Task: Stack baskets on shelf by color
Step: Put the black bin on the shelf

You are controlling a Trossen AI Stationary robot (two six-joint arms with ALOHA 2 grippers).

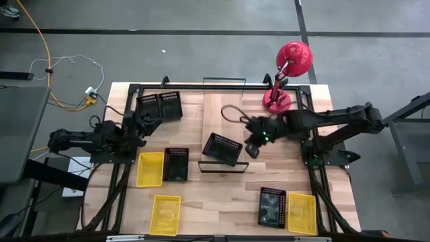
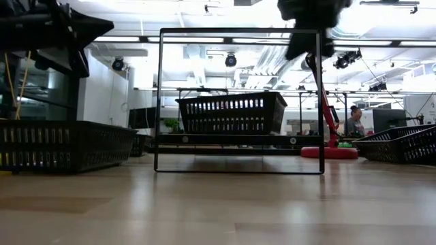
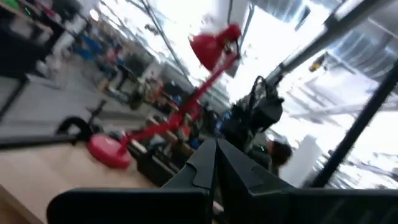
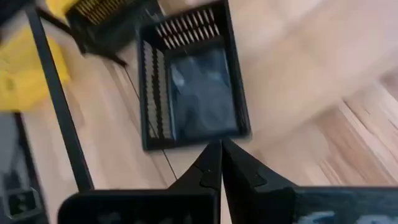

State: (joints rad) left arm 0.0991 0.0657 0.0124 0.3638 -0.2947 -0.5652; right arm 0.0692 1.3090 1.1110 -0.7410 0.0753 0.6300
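One black basket (image 1: 222,148) stands slightly askew on the shelf (image 1: 225,114), a light board between black wire rails, close to its near rail (image 1: 220,167). In the low view this basket (image 2: 231,112) rests by its bottom on the board (image 2: 238,139). My right gripper (image 1: 252,149) hangs shut just right of it and above it, touching nothing. The right wrist view looks down past the shut fingers (image 4: 221,158) into the basket (image 4: 193,93). My left gripper (image 1: 144,124) is moving, shut, at the far left, beside two black baskets (image 1: 160,106). Its wrist view shows nothing between the fingers (image 3: 216,163).
A yellow basket (image 1: 150,169) and a black one (image 1: 176,164) lie left of the shelf. Near the front edge lie a yellow basket (image 1: 166,214), a black one (image 1: 272,206) and another yellow one (image 1: 302,213). A red desk lamp (image 1: 285,74) stands at the far right.
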